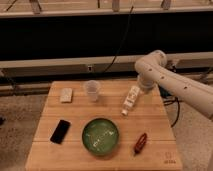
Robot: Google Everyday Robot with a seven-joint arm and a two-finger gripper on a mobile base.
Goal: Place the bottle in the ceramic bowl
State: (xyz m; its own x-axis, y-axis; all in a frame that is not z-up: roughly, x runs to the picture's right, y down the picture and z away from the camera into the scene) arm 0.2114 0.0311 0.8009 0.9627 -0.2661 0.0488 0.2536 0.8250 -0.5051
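The bottle [131, 100], slim and white with an orange-marked label, lies on the wooden table [45, 112] right of centre, pointing front-left. The ceramic bowl [101, 135], wide, green and glossy, sits at the front centre, apart from the bottle. My white arm comes in from the right, and its gripper [142, 88] hangs well above the bottle's far end, at its upper right. The bowl looks empty.
A clear plastic cup [92, 90] stands at the back centre, left of the bottle. A beige block [66, 94] lies at the back left. A black flat phone-like object [60, 131] lies left of the bowl. A dark red-brown oblong object [141, 142] lies right of the bowl.
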